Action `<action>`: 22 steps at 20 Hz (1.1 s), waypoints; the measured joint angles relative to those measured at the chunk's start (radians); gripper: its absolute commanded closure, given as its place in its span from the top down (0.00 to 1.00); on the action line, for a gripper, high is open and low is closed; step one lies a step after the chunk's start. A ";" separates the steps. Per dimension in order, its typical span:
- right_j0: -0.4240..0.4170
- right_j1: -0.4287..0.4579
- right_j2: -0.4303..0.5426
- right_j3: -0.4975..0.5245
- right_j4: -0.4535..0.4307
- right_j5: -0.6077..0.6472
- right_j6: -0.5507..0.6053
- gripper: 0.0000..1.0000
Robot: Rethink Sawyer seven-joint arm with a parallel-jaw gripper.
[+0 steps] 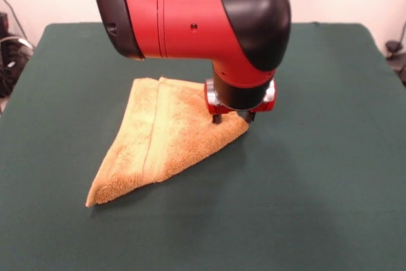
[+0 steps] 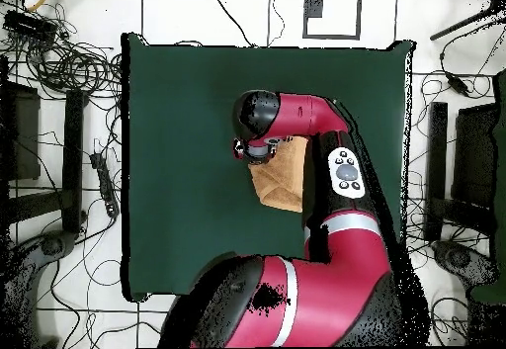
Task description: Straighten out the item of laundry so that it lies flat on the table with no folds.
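The hand [image 1: 233, 118] sits low over the right-hand corner of the towel [image 1: 166, 141] in the front view, its two short dark fingertips [image 1: 217, 118] set a little apart and touching down into the pile at that corner. Whether they have pinched any cloth is not something these views settle, since the wrist housing hides the gap between them; the hand looks partly open and may only be pressing on the fabric. That corner is a sensible place to be: the towel lies folded over itself into a rough triangle, with a woven band running along its length and a thick doubled edge toward the camera, so taking hold at a free corner would let the upper layer be drawn back off the lower one. The towel lies near the middle of the bench [image 1: 330, 176], with dark green cloth open on every side, so by my reading there is ample room to spread it. In the overhead view the arm [image 2: 326, 226] covers much of the towel, leaving only a tan patch showing beside the wrist. Nothing else lies on the bench; cables and stands crowd the floor around it, well clear of the work.
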 measured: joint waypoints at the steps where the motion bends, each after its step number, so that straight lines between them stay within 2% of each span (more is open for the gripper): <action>1: -0.001 0.000 0.000 0.000 0.000 0.000 0.000 1.00; 22: -0.025 0.004 0.000 -0.001 0.015 0.000 0.000 1.00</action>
